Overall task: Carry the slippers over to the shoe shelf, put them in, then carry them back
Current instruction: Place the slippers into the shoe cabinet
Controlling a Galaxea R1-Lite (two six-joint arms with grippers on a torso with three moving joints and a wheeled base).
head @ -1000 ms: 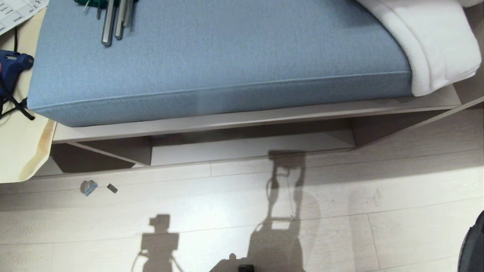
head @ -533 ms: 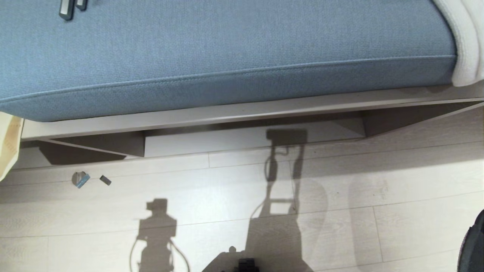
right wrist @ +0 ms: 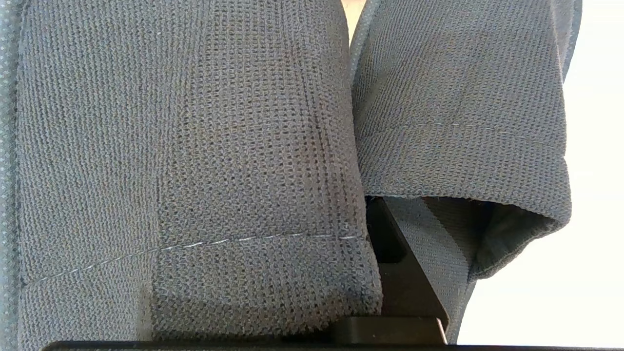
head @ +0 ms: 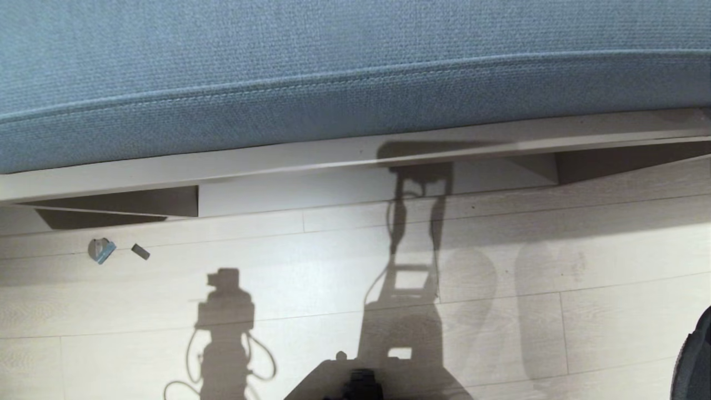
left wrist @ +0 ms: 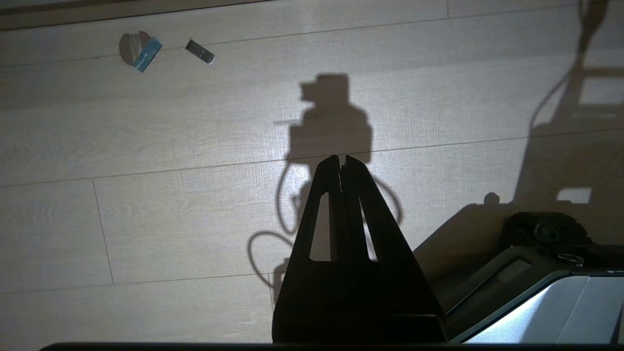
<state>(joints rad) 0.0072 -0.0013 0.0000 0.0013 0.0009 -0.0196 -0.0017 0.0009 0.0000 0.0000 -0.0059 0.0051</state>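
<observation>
My right end effector (right wrist: 385, 229) is clamped tight on the slippers (right wrist: 195, 146), a pair of soft, dark grey-blue knitted fabric slippers that hang side by side and fill almost all of my right wrist view. One black finger (right wrist: 404, 282) shows between the two slippers, tucked under the fabric edge of the one with the open mouth; the other finger is hidden by the cloth. A thin pale line of stitching runs across each slipper.

My left end effector (left wrist: 342, 158) holds nothing: its two black fingers are pressed together at the tips, and it hangs over the pale wood-grain plank floor (left wrist: 146, 204).

From my head I look down on a thick blue-grey woven fabric cushion (head: 333, 72) that lies on a pale flat board (head: 166, 172). Under that board there are dark, low openings (head: 122, 203) with a pale bottom board between them. On the floor near the left opening lie a small round grey piece with a blue tab (head: 100, 250) and, just beside it, a small dark grey block (head: 140, 251). My own shadow falls across the planks. At the lower right edge of my head view a dark rounded shape (head: 694, 361) shows, too cropped for me to tell what it is.
</observation>
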